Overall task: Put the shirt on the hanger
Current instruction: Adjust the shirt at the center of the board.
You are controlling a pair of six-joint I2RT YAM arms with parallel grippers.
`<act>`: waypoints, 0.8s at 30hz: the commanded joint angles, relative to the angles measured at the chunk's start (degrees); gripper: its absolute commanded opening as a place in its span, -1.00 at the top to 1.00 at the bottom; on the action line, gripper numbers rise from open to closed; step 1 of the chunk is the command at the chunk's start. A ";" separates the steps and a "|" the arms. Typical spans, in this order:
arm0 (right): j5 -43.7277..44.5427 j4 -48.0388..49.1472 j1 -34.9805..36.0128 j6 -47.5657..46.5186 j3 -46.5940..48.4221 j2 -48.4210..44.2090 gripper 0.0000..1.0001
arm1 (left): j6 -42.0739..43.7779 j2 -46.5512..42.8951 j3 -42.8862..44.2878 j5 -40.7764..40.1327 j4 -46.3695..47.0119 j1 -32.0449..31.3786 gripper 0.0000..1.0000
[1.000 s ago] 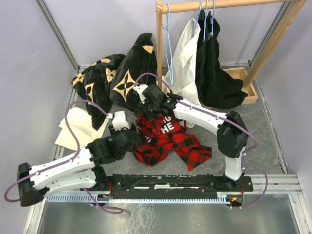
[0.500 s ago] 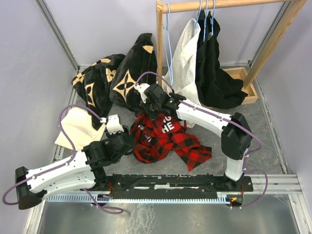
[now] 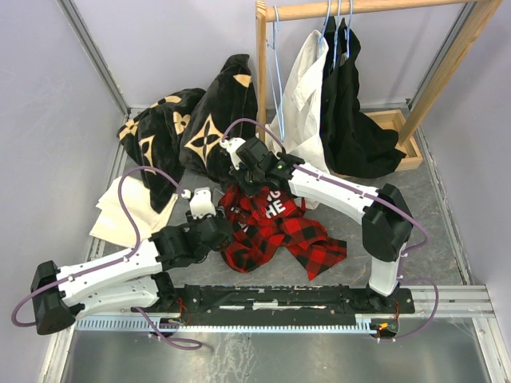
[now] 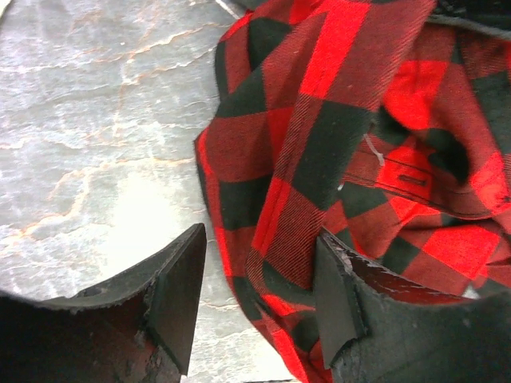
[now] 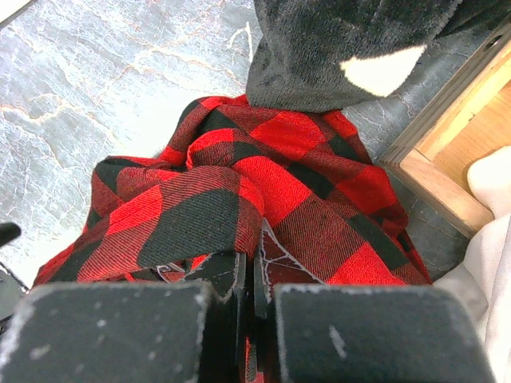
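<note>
The red-and-black plaid shirt lies crumpled on the grey table, white lettering showing near its top. My right gripper is shut on a fold at the shirt's far edge. My left gripper is open at the shirt's left edge; in the left wrist view a fold of shirt lies between its open fingers. A light-blue wire hanger hangs empty on the wooden rail, close behind my right gripper.
The wooden rail with its post and base stands at the back, holding a white shirt and a black garment. Black fabric with tan flowers and a cream cloth lie at the left.
My left arm swung away to the left, then came back right; its open gripper now sits at the shirt's left edge. My right gripper has stayed shut on the shirt.
</note>
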 commanded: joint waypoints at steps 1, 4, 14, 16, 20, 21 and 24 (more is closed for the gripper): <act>-0.29 1.00 -0.29 -0.35 0.71 -3.04 1.00 | -5.36 0.89 3.01 -4.51 -7.18 0.08 -0.23; 0.39 0.79 -0.29 -0.66 0.58 -3.58 1.00 | -7.43 -0.57 2.90 -6.05 -9.40 0.08 -0.24; 8.36 1.30 -0.29 0.52 -3.34 -9.31 1.00 | -9.05 -4.40 -0.20 -6.28 -8.51 0.23 -0.13; 9.34 2.39 -0.27 1.32 -5.07 -11.76 1.00 | -8.99 -4.04 -0.63 -6.21 -7.99 0.30 -0.11; 8.83 3.59 -0.31 2.73 -7.38 -14.61 1.00 | -7.65 -4.23 -2.13 -4.77 -4.59 0.66 -0.08; 8.21 3.96 -0.30 3.01 -7.88 -15.10 1.00 | -7.13 -4.38 -2.64 -4.22 -3.27 0.80 -0.08; 5.39 5.02 -0.16 3.77 -9.21 -16.07 1.00 | -5.41 -5.44 -4.64 -1.96 1.51 0.90 -0.08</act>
